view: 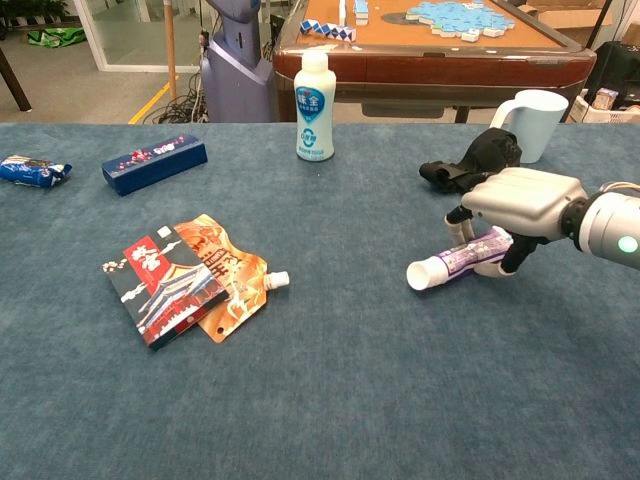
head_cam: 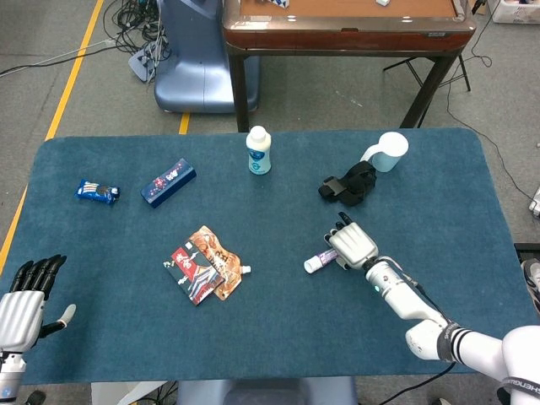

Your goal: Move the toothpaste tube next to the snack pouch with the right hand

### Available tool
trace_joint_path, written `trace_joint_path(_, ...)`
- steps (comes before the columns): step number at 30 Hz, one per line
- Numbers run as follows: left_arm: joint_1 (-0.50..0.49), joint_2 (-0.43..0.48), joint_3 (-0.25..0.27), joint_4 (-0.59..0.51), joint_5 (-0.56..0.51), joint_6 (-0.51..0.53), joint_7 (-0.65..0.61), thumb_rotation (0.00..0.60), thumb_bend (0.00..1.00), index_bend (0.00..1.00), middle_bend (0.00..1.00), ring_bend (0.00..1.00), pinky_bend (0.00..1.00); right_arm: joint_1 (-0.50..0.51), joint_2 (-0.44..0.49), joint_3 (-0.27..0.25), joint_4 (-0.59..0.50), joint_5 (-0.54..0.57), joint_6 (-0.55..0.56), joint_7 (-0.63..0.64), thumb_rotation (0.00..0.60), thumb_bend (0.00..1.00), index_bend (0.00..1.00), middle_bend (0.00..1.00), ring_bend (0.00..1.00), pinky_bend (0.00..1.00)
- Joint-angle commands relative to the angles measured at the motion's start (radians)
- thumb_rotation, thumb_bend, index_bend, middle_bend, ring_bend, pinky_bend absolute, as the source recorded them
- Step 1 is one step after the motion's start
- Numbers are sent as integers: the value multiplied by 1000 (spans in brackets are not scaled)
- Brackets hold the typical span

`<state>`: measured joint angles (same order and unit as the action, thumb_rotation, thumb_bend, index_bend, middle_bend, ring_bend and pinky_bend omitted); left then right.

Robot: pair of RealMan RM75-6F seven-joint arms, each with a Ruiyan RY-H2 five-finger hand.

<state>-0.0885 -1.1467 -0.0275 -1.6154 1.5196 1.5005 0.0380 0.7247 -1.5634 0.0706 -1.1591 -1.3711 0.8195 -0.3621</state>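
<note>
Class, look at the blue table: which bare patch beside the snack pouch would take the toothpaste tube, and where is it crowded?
Bare cloth lies between the snack pouch spout and the toothpaste tube. The pouch's left is crowded: a red packet overlaps it. The black object and mug crowd the far right.
</note>
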Motion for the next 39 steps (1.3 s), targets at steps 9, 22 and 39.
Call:
trace_joint_path(9,-8,5,-5,2,7,-4,-5,600,261,67,88,85,32,7,6,-3,-7,27,-17,-25,600,424,546,503,342,116)
trace_joint_path(22,-138,116,-35,-70,39,-163,-225,600,261,0,88,87,48,0,150,34,-247,-19,43,185,600,625,722,650,527,219)
trace_joint_path(39,-310,155,-145,-150,-39,-305,-290,600,261,0,88,87,49,-25,147,36,-358,-149,180,469,600,707,773,700,636,552)
